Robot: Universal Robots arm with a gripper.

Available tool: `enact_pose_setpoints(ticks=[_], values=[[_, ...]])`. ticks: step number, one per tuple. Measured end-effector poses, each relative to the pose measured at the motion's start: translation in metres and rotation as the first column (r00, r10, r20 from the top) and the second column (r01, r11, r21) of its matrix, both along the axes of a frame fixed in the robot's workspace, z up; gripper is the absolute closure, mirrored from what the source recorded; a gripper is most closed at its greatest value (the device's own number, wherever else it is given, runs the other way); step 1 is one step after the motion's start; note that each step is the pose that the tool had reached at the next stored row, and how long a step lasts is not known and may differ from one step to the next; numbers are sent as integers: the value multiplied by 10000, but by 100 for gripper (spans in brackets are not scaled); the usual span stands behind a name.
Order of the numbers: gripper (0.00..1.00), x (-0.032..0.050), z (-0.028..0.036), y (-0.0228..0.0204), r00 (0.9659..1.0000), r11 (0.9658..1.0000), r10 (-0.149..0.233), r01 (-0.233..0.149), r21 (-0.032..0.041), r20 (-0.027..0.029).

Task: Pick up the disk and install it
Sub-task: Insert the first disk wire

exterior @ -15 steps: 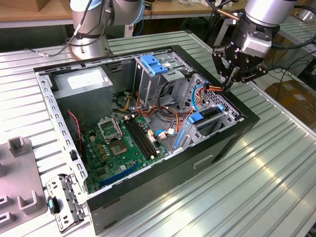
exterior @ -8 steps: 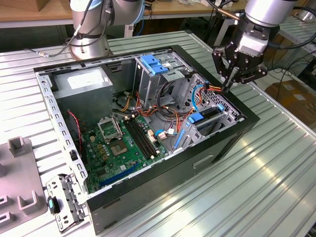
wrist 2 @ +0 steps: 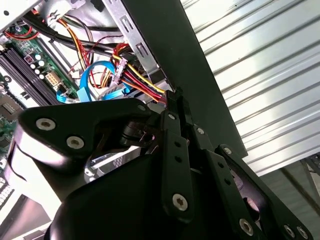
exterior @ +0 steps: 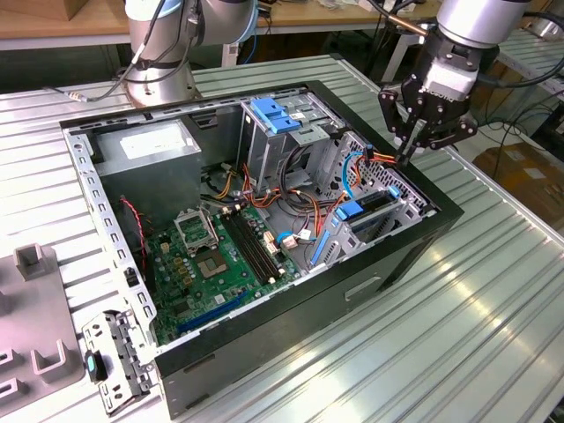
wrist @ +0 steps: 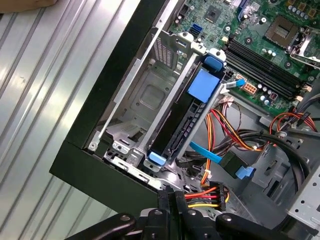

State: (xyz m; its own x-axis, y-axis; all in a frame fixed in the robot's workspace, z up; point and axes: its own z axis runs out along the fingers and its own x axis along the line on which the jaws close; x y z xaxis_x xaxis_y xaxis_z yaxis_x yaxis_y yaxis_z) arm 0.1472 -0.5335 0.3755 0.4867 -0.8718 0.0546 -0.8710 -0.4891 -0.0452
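Observation:
The disk [wrist: 182, 125] stands on edge in the metal drive cage [wrist: 145, 95] at the corner of the open computer case, a dark slab with blue rails and blue tabs at both ends. In the exterior view the disk [exterior: 377, 203] sits in the cage at the case's right end. My gripper [exterior: 407, 159] hangs just above the case's rim beside that cage, with its fingers [wrist: 172, 200] closed on a bundle of wires. In the second wrist view the gripper [wrist 2: 175, 97] holds the bundle of red, yellow and black wires [wrist 2: 137, 80].
The case [exterior: 291, 308] lies open on a ribbed metal table, showing the green motherboard [exterior: 211, 264], a grey power-supply box [exterior: 145, 145] and a blue latch plate [exterior: 275, 115]. Loose cables [wrist: 235, 135] run beside the cage. A grey fixture [exterior: 31, 308] and a bracket [exterior: 110, 361] lie at the exterior view's left.

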Motion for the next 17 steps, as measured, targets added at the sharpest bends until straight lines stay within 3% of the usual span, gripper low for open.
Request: enact_pose_setpoints(ticks=[6, 14, 17], values=[[84, -26, 0, 1, 9980, 9980, -629, 629, -1, 0], [84, -179, -1, 0, 9972, 9972, -750, 750, 0, 0], [84, -184, -3, 0, 9936, 9936, -1129, 1129, -1, 0]])
